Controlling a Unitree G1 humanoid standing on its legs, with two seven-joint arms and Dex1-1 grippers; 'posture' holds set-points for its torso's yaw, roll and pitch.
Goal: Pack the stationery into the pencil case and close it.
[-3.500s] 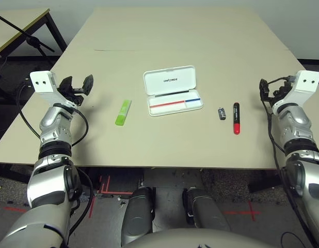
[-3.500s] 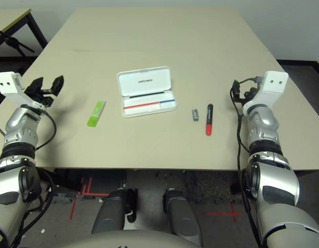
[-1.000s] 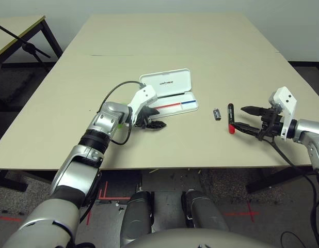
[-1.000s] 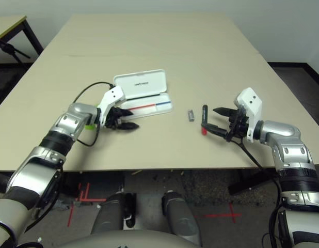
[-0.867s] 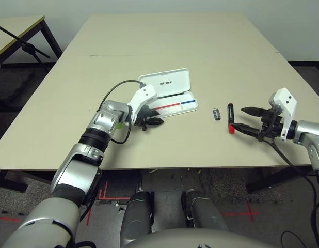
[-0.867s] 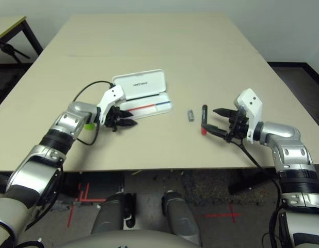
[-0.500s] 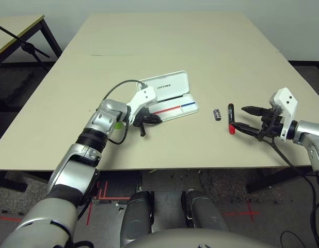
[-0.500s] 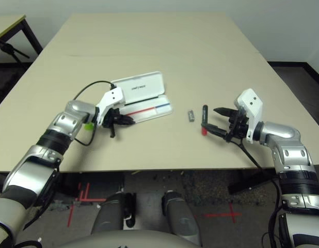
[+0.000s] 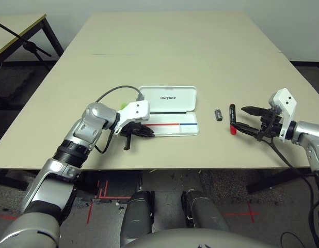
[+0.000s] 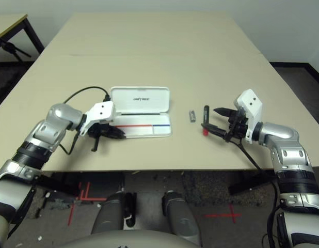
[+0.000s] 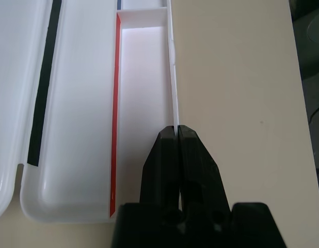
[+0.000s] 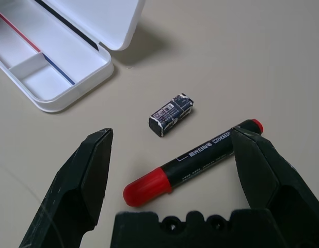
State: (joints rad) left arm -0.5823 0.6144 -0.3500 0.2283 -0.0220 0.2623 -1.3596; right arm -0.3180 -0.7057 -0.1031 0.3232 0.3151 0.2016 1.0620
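Since a second earlier, the case (image 9: 170,111) had swung from a slant to lie square across the worktop (image 9: 175,46), and my left arm had drawn back toward me with it. My left end effector (image 9: 147,133) was pinched shut on the thin front wall of the case's tray, at its left end; the wrist view showed the white edge caught between the two black fingers (image 11: 164,160). One case lay there, open, its lid flat behind the tray, with one red-and-blue stripe inside.

My right end effector (image 9: 245,119) had kept its place over that last second, its two fingers spread wide and gripping nothing, hovering just right of the one red marker (image 9: 232,118). One small dark grey piece (image 9: 218,114) lay just left of the marker, between it and the case, touching neither. A sliver of green (image 9: 122,106) showed behind my left wrist, too hidden to make out.
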